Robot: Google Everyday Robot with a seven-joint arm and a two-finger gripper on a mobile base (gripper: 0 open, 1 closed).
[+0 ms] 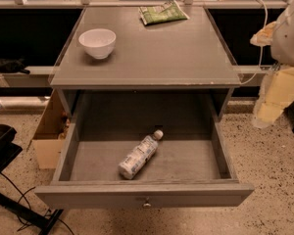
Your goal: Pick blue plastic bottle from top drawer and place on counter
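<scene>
My cream-and-white gripper (270, 107) hangs at the frame's right edge. The counter (176, 53) and drawer (147, 195) are grey. The bottle (137, 158) is clear, with a pale blue-white label and white cap. The bowl (97, 42) is white, the packet (162, 12) green.

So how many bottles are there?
1: the blue plastic bottle lies on its side in the open top drawer. None looks hidden. The claw hangs at the right, beside the counter.

Speckled terrazzo floor (274, 180) surrounds the grey cabinet (225, 102). An open cardboard box (46, 151) stands just left of the cabinet. Behind the cabinet, pale horizontal rails (39, 4) cross dark panels (29, 38).
</scene>
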